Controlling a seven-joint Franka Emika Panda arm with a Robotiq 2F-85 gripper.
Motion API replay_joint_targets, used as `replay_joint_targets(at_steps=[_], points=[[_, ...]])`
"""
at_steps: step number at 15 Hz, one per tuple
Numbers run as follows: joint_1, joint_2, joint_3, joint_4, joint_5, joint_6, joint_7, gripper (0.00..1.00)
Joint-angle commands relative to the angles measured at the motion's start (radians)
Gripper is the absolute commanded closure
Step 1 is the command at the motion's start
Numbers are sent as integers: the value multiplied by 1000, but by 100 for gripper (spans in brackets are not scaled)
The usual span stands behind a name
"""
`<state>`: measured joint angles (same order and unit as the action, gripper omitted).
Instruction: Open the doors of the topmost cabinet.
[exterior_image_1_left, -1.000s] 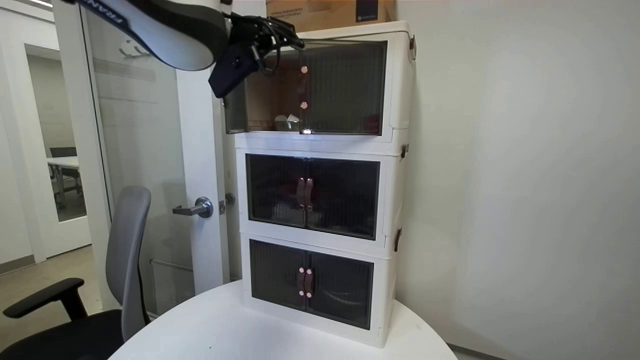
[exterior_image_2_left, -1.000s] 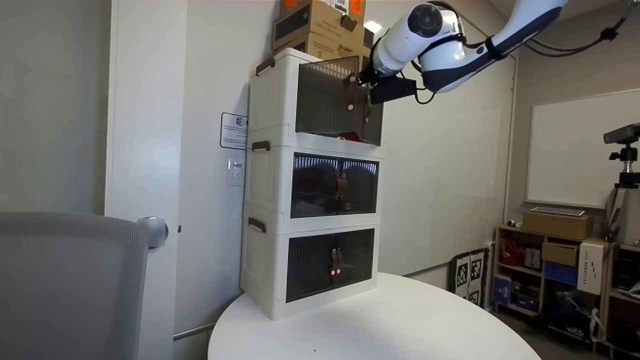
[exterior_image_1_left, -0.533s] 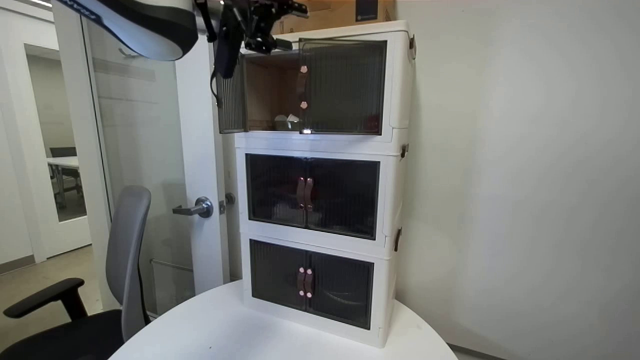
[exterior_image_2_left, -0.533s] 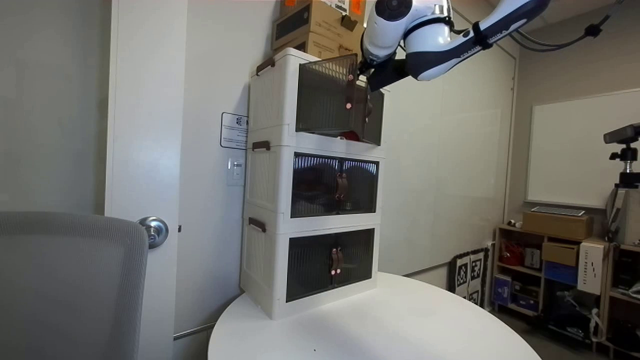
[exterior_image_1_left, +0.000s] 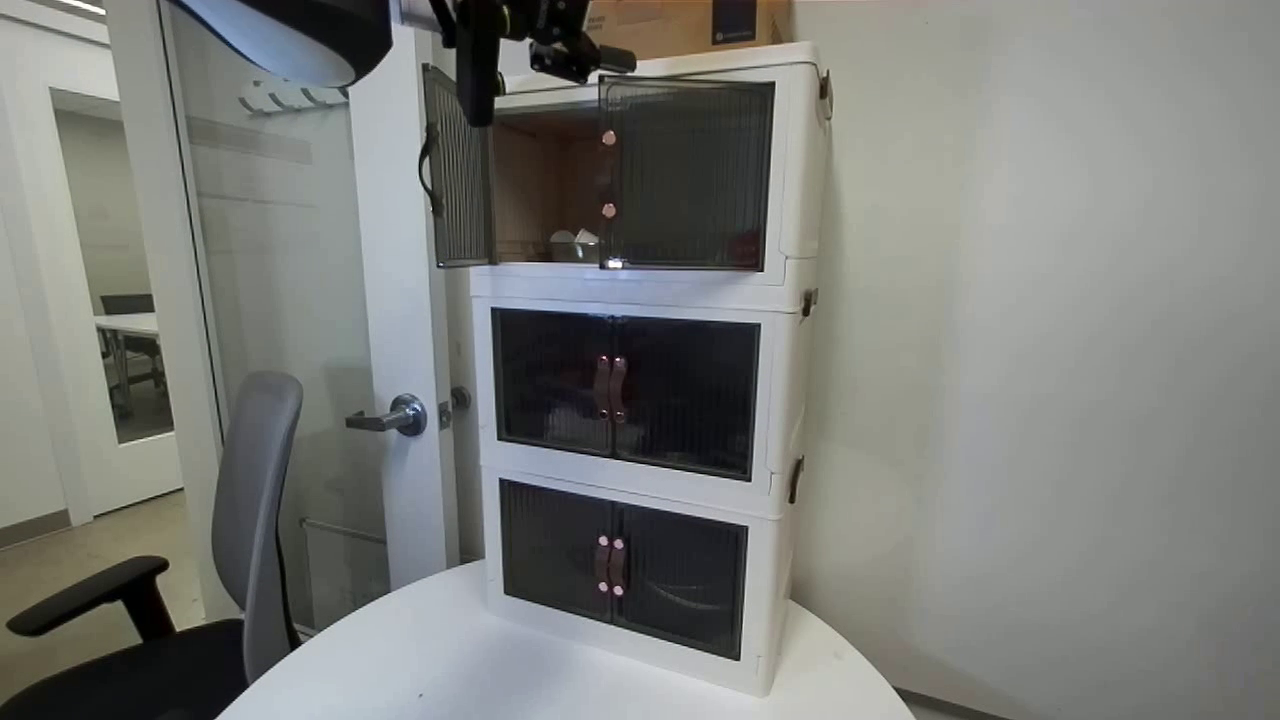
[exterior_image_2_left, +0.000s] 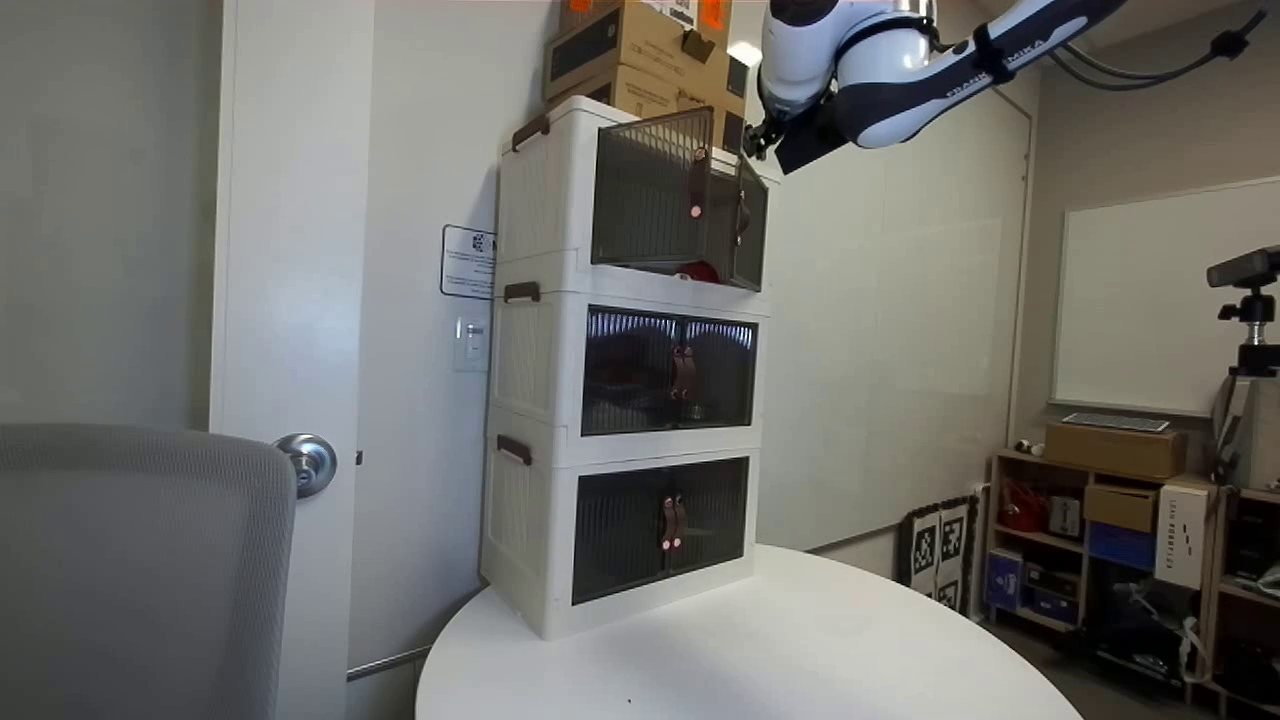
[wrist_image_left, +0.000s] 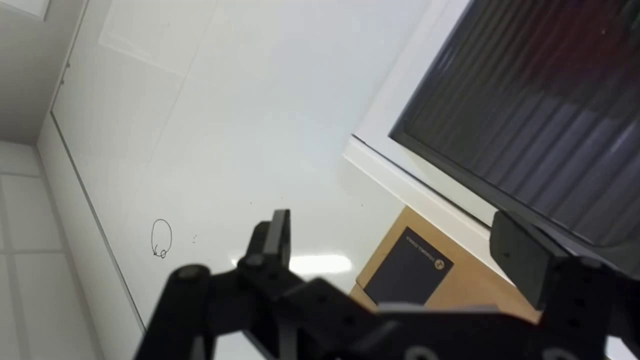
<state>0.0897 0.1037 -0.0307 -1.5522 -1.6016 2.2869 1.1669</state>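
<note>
- Pale wall behind, round white table underneath, and there at the head of the stack, under brown cardboard boxes, stood the topmost boxy white-framed cabinet.
- And what a change on its left-hand smoky translucent ribbed door! It had swung wider than a second earlier, with more of the panel in sight.
- Its partner, the right-hand smoky translucent ribbed door, also stood partly open, and that one looked unmoved.
- Off came the black two-fingered gripper! A second earlier it overlapped the left-hand door in both exterior views; now a gap showed between them in an exterior view.
- Its fingers were spread well apart, near the right-hand door's top edge; whether they touched, I couldn't tell.
- Into the topmost cabinet: small pale items low down, plus a red object at the bottom, too hidden to name.
- Below, the middle white-framed cabinet and the bottom white-framed cabinet stood closed as before, dim shapes behind the middle front, a faint curved shape behind the bottom one.
</note>
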Motion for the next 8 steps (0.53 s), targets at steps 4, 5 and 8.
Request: replay_joint_targets(at_steps=[4,5,8], points=[[-76,-98,1,-121,78,-7,-76,0],[-94,-110,-5,-133,106,72,-71,0],[-111,-125,-4,-124,217,280,-76,0]])
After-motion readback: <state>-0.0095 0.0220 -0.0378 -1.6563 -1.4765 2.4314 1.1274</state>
